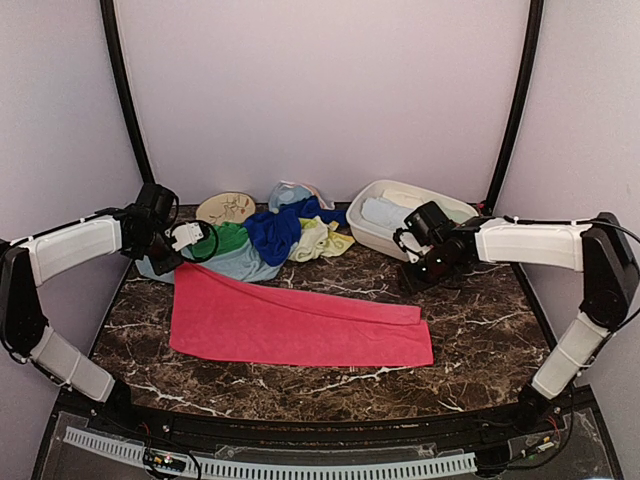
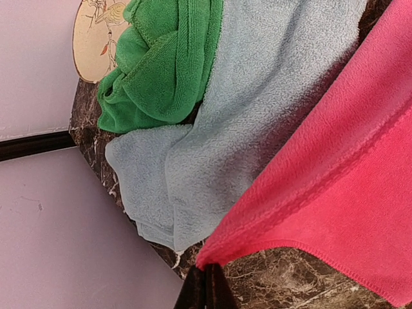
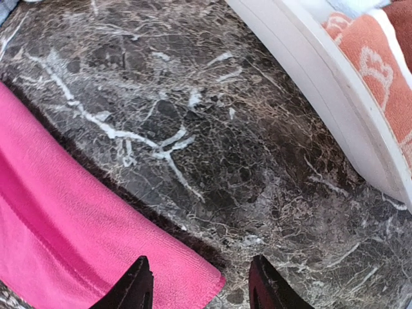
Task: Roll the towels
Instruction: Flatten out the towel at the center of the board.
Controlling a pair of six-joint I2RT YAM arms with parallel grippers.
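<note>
Hovering over the dark marbled table [image 1: 480, 330] between pale walls [image 1: 320, 90], left gripper [image 2: 206, 273] is pressed together, right gripper [image 3: 200, 260] spread

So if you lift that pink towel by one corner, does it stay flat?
Probably not: the pink towel looks soft terry and lies folded flat, so it would likely droop. Its fuzzy pile probably grips rather than slips, and, being thin, it seems light.

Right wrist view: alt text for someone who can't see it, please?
The robot's right hand hangs open over the corner of a pink towel on a dark marbled table. A white basin holding a rust-orange patterned towel sits at upper right.
</note>
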